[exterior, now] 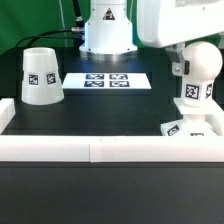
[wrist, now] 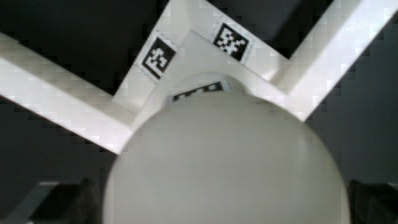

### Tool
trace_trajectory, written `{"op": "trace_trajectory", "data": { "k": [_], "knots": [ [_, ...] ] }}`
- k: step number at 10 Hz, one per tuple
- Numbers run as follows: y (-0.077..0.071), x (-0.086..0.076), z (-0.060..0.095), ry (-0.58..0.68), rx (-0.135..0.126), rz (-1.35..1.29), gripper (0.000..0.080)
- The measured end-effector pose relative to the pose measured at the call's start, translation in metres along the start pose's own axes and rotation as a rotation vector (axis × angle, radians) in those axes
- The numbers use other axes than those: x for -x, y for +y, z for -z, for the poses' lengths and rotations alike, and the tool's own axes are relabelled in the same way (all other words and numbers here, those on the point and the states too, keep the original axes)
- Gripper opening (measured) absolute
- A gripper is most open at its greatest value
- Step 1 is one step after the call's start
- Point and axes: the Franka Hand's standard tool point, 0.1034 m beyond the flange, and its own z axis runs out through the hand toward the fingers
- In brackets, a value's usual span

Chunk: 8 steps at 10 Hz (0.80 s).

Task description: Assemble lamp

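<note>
The white rounded bulb (exterior: 204, 62) stands neck-down over the flat square base (exterior: 190, 128), which lies in the fence corner at the exterior view's right. The neck carries a tag (exterior: 193, 93). I cannot tell whether its lower end touches the base. My gripper (exterior: 198, 66) is shut on the bulb's round part. In the wrist view the bulb (wrist: 217, 160) fills the space between the dark fingers (wrist: 57, 200). Beyond it the base (wrist: 192, 50) shows two tags. The cone shade (exterior: 42, 76) stands alone at the exterior view's left.
The marker board (exterior: 106, 80) lies flat at the back middle. A white fence (exterior: 100, 148) runs along the front and both sides. The robot pedestal (exterior: 107, 30) stands behind the marker board.
</note>
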Motion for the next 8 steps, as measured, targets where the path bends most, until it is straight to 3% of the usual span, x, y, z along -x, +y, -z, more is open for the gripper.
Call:
{"op": "trace_trajectory", "data": {
  "k": [2, 3, 8],
  "knots": [
    [0.0014, 0.0009, -0.0001, -0.005, 0.007, 0.063, 0.0698],
    [0.0015, 0.0008, 0.0000, -0.004, 0.008, 0.061, 0.0575],
    [0.0016, -0.0003, -0.0003, 0.010, 0.011, -0.092, 0.0577]
  ]
}}
